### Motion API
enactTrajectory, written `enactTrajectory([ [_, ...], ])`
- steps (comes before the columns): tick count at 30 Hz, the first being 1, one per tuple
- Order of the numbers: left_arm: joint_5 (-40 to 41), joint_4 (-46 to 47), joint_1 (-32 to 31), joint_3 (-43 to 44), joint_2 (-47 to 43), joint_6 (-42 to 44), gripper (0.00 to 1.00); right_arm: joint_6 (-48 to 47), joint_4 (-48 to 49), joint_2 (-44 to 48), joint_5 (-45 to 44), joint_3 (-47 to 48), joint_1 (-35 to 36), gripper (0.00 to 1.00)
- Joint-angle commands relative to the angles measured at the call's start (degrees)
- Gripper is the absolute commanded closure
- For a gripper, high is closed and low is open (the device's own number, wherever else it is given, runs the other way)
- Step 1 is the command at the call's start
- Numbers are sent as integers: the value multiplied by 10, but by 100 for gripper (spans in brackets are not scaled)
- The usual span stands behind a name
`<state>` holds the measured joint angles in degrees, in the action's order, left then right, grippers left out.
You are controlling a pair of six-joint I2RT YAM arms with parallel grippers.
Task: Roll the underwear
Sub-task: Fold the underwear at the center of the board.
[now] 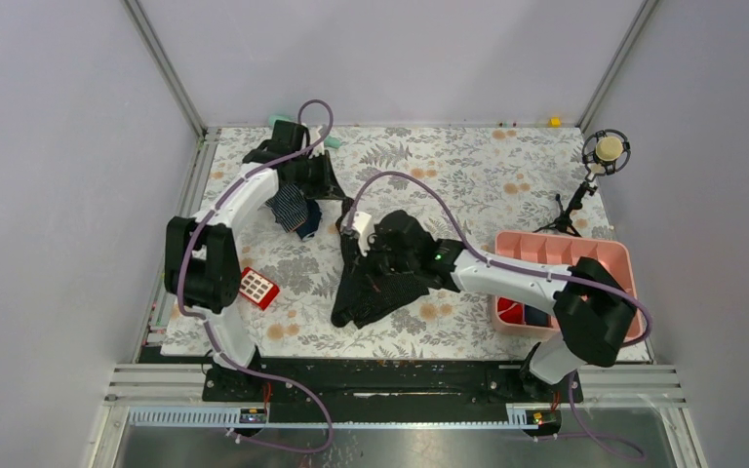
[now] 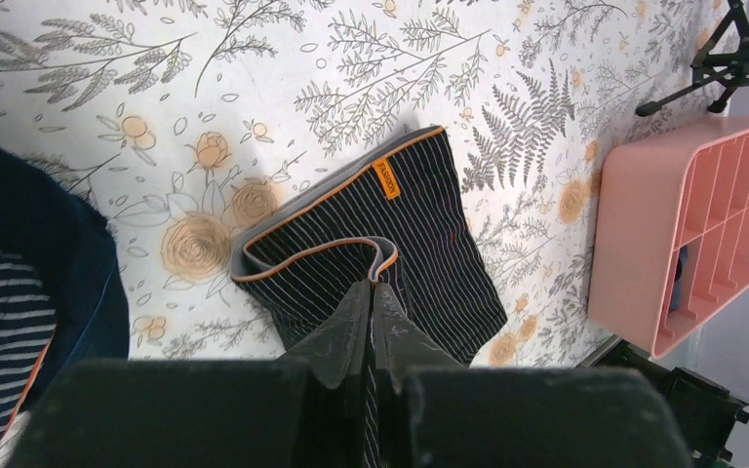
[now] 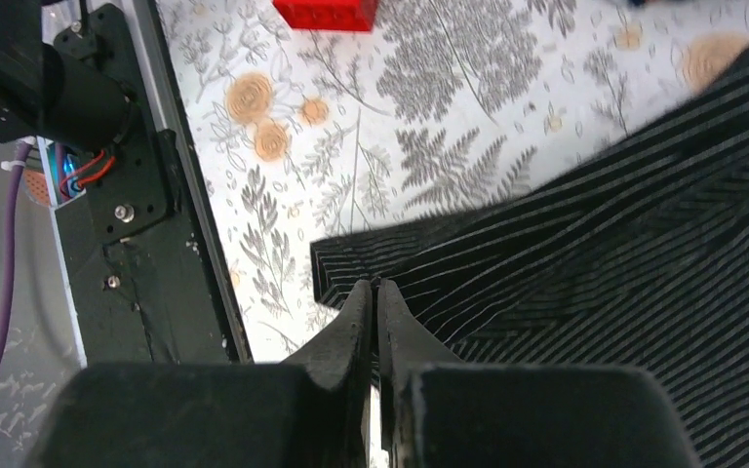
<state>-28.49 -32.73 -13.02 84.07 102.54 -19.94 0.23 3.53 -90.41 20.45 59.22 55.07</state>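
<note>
The underwear (image 1: 378,294) sits mid-tabletop (image 1: 488,166), black and rumpled, and the right fingers (image 3: 351,327) are pinched tight on its edge. The left fingers (image 2: 346,331) are pressed together too, tips at the orange-trimmed band (image 2: 336,193); whether they grip cloth, I can't tell. The key now, I'd say: spread it flat first, then roll from one edge with even tension, turns snug.
</note>
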Motion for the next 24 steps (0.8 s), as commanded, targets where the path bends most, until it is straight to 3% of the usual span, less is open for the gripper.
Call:
enactTrajectory([
  [1,21,9,-19,52,34,-21,100,32,50,54,-2,-50,-17,100],
  [9,55,7,-53,68,59,-29,100,76,93,107,-14,-132,-52,100],
  [24,59,16,-80,82,84,-31,100,79,16,137,3,-161,-124,100],
])
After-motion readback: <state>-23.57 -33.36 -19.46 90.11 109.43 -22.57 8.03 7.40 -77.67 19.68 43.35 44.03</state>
